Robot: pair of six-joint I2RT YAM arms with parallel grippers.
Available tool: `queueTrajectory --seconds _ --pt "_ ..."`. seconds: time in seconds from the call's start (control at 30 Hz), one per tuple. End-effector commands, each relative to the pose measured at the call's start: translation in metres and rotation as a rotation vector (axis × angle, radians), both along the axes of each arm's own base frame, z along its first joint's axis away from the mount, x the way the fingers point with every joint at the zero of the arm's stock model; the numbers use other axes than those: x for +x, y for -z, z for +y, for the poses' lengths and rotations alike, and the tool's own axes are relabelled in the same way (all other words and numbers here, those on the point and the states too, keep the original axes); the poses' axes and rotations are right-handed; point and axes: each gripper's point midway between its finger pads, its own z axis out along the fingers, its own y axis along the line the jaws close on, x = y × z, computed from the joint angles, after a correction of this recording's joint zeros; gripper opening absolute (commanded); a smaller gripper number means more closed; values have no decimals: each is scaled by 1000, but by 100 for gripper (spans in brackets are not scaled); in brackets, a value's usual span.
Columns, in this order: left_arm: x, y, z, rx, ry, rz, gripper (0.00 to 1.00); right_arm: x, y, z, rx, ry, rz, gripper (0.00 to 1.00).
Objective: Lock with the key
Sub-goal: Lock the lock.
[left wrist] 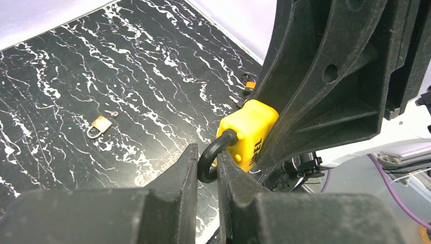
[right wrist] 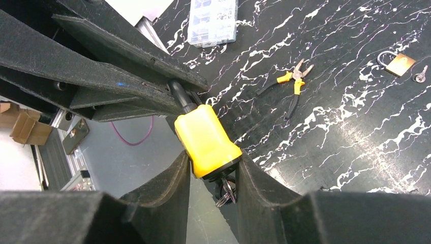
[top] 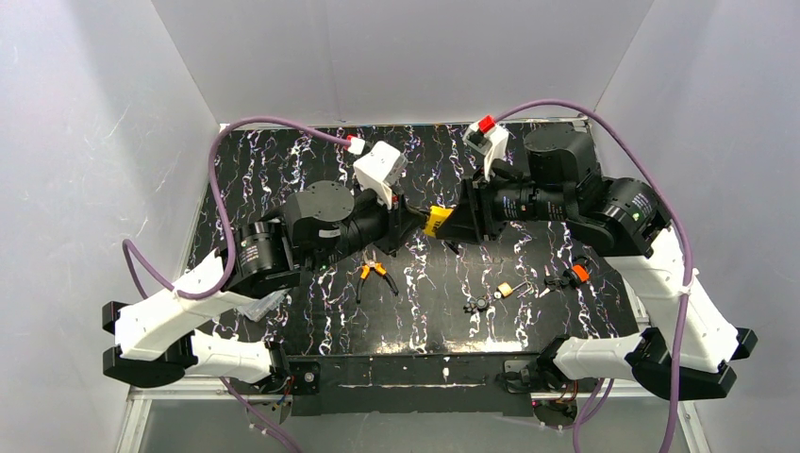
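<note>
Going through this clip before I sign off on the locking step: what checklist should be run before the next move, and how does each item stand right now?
1. Left gripper shut on the black shackle: ok.
2. Right gripper clamped on both sides of the yellow padlock: ok.
3. Keys show at the padlock's bottom end; fully seated in the cylinder: cannot tell.
4. Shackle pushed fully home: cannot tell, as one leg is hidden behind the fingers.
5. Padlock held off the table, apart from the pliers and the brass padlock: ok.
</note>
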Motion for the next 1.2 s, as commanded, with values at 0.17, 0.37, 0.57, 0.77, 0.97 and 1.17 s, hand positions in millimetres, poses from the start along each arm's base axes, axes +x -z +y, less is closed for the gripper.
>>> queueTrajectory --seconds 0.17,0.37,0.57,0.77,0.97,1.17 --pt "-87 74 -66 47 419 323 0 -17 -180 52 638 -240 -435 1" --pt "-88 63 -66 -12 448 347 0 -20 -187 52 684 -278 -433 1" --pt "-90 58 -69 -51 478 373 0 -21 -195 48 736 -321 -417 1" --pt "-82 56 -63 -81 457 394 0 -15 -194 38 772 -323 -396 1" --pt "-58 51 -36 -69 338 371 0 -2 -176 22 737 -243 -383 1" --pt "-27 30 -5 -137 214 331 0 4 -140 8 701 -193 -338 4"
